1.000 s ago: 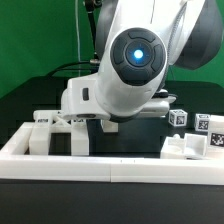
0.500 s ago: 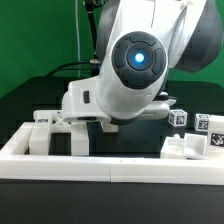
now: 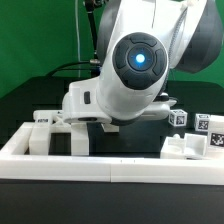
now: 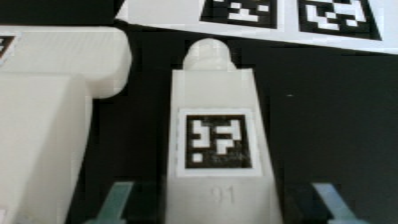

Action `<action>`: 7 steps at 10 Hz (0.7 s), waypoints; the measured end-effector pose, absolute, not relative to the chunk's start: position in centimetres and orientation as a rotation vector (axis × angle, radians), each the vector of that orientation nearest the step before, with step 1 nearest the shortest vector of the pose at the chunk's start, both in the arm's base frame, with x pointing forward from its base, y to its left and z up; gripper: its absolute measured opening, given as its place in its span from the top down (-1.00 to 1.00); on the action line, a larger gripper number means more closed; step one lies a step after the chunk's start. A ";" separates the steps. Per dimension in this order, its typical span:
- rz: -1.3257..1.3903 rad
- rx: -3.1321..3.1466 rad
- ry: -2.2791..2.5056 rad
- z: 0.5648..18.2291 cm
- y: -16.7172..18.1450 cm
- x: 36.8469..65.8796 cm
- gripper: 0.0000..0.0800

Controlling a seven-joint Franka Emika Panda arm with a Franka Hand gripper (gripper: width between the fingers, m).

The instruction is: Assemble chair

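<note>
Wrist view: you've got 1 long white post (image 4: 217,120) lying flat on the black table (image 4: 356,120). Its rounded tip points toward the marker board (image 4: 267,15), and it has 1 tag on its upper face. Your gripper (image 4: 217,203) straddles the post's blunt end. The 2 fingers (image 4: 118,203) are apart, 1 each side, with the post gripped between them. A wide white slab (image 4: 63,100) lies just beside the post, parallel to it, not touching.

Exterior view: the arm (image 3: 135,70) fills the middle and hides the fingers and most of the post from you. A blocky part (image 3: 45,130) sits at the exterior view's left behind the rail (image 3: 100,168). 2 small tagged blocks (image 3: 180,118) and a low white part (image 3: 185,147) sit at the exterior view's right.
</note>
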State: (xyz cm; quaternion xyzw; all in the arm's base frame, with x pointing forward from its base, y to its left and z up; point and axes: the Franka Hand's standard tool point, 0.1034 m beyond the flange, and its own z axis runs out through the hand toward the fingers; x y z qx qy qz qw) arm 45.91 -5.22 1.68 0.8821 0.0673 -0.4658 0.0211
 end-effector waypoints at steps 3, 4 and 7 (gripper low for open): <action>-1.441 2.734 0.205 3.0 -4.8 46.9 0.28; -1.433 2.733 0.202 3.7 -4.5 47.5 0.28; -1.434 2.734 0.188 6.2 -4.0 48.4 0.28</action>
